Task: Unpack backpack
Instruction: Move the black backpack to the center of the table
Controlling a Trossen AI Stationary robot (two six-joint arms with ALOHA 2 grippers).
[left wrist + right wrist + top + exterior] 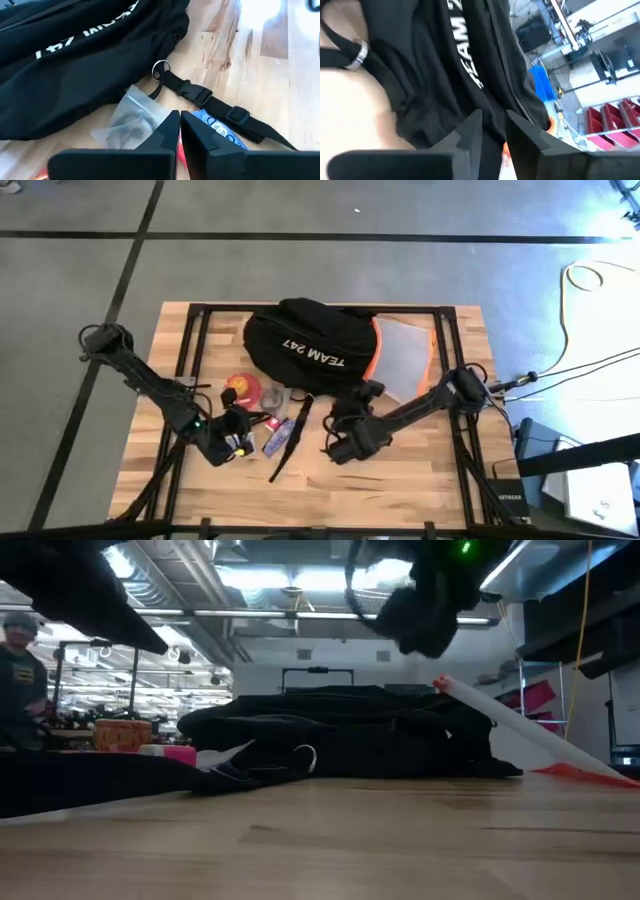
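Note:
The black backpack [305,345], lettered "TEAM 247", lies on its side at the table's far middle. Its strap [210,100], with a metal ring and buckle, trails onto the wood toward the near edge. My left gripper [179,120] is shut, raised well above small things just near-left of the backpack: a clear bag [130,120], a blue packet [220,129] and a red round thing [243,388]. A red sliver [178,147] shows in the slit between its fingers. My right gripper [494,125] is open, raised off the table by the backpack's near right side, black fabric beyond its fingers. My left gripper is shut with something red in the slit behind its fingertips; I cannot tell whether it holds that thing or the thing lies on the table below. Nothing sticks out past the fingertips.
A clear flat folder with an orange edge [405,355] leans against the backpack's right side. Bare wood stretches along the near edge [330,500]. A person [20,650] stands in the room beyond the table. Cables [590,290] lie on the floor at right.

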